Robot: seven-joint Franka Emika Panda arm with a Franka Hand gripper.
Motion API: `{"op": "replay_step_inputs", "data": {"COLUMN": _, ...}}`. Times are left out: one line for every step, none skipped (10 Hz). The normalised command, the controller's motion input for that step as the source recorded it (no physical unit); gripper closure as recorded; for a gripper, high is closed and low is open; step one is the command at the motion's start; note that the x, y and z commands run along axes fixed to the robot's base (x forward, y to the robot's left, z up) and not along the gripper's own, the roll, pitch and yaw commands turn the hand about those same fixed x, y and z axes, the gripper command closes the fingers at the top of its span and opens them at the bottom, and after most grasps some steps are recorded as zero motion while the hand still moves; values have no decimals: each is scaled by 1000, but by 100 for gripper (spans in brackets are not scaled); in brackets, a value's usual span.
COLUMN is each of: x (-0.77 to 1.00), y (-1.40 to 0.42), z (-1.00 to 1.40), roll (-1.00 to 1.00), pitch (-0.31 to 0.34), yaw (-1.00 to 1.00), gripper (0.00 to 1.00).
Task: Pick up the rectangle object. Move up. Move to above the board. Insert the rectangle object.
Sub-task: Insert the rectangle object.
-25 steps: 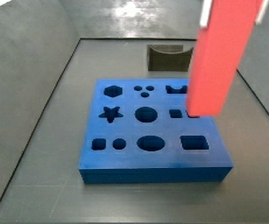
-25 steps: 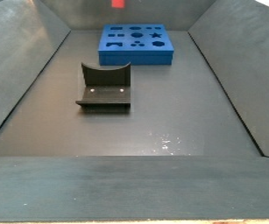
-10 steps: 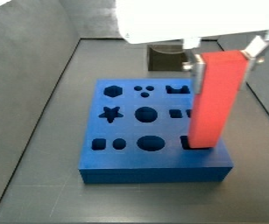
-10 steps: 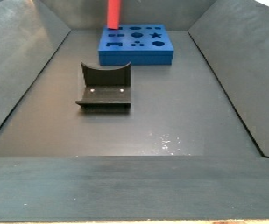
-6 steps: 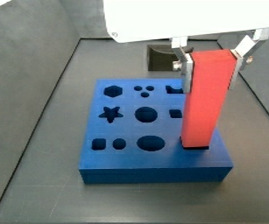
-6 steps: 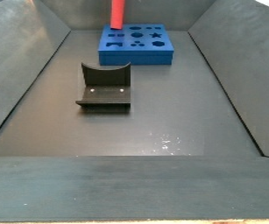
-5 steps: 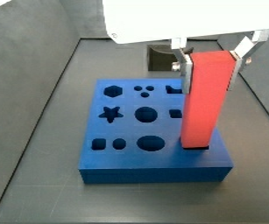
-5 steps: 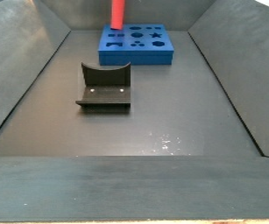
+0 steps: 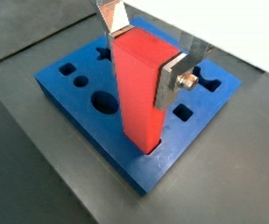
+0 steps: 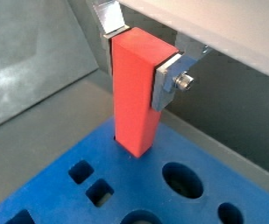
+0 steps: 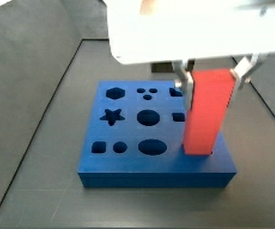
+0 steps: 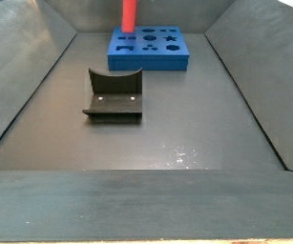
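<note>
The rectangle object point(image 11: 205, 112), a tall red-orange block, stands upright with its lower end in a cut-out near the front right corner of the blue board point(image 11: 127, 170). My gripper point(image 11: 211, 72) is shut on its upper part, under the white hand body. In both wrist views the silver fingers clamp the block's top point(image 9: 145, 48) point(image 10: 143, 52), and its foot meets the board point(image 9: 67, 96) point(image 10: 54, 175). In a side view only the block's lower part point(image 12: 128, 11) shows above the board point(image 12: 149, 48); the gripper is out of that frame.
The dark fixture point(image 12: 115, 95) stands on the grey floor in front of the board. Sloping grey walls point(image 12: 21, 86) enclose the floor on all sides. The board's other cut-outs, among them a star point(image 11: 112, 115) and circles, lie open.
The gripper has come down with the block. The block's top sits lower than before and its lower end has gone down at the board's corner cut-out.
</note>
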Motion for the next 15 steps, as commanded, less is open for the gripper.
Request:
{"op": "replay_step_inputs", "data": {"x": 111, "y": 0, "z": -900, "roll": 357, "pitch": -94, "yaw": 74, "gripper": 100}}
{"op": "replay_step_inputs", "data": {"x": 20, "y": -17, "z": -860, "roll": 429, "pitch": -71, "yaw": 63, "gripper": 100}}
{"op": "replay_step_inputs", "data": {"x": 9, "y": 0, "z": 0, "roll": 89, "pitch": 9, "yaw": 0, "gripper": 100}}
{"op": "replay_step_inputs", "data": {"x": 0, "y": 0, "z": -51, "roll": 54, "pitch": 0, "yaw": 0, "gripper": 100}}
{"op": "replay_step_inputs", "data": {"x": 220, "y": -194, "z": -266, "roll": 251, "pitch": 131, "yaw": 11, "gripper": 100}}
{"op": "replay_step_inputs", "data": {"x": 251, "y": -334, "z": -303, "roll": 631, "pitch": 166, "yaw": 106, "gripper": 100}}
{"op": "replay_step_inputs", "data": {"x": 303, "y": -360, "z": -323, "roll": 843, "pitch": 220, "yaw": 143, "gripper": 100}}
{"op": "replay_step_inputs", "data": {"x": 314, "y": -320, "z": -363, "roll": 803, "pitch": 229, "yaw": 157, "gripper": 100}}
{"op": "replay_step_inputs", "data": {"x": 183, "y": -289, "z": -337, "roll": 651, "pitch": 183, "yaw": 94, "gripper": 100}}
{"op": "replay_step_inputs", "data": {"x": 114, "y": -80, "z": -166, "roll": 251, "pitch": 157, "yaw": 0, "gripper": 100}}
{"op": "replay_step_inputs", "data": {"x": 0, "y": -3, "z": -66, "roll": 63, "pitch": 0, "yaw": 0, "gripper": 100}}
{"op": "replay_step_inputs", "data": {"x": 160, "y": -43, "z": -340, "roll": 0, "pitch": 111, "yaw": 0, "gripper": 100}}
{"op": "replay_step_inputs", "data": {"x": 171, "y": 0, "z": -720, "roll": 0, "pitch": 177, "yaw": 0, "gripper": 100}}
{"op": "replay_step_inputs", "data": {"x": 123, "y": 0, "z": -403, "roll": 0, "pitch": 109, "yaw": 0, "gripper": 100}}
{"op": "replay_step_inputs", "data": {"x": 0, "y": 0, "z": 0, "roll": 0, "pitch": 0, "yaw": 0, "gripper": 0}}
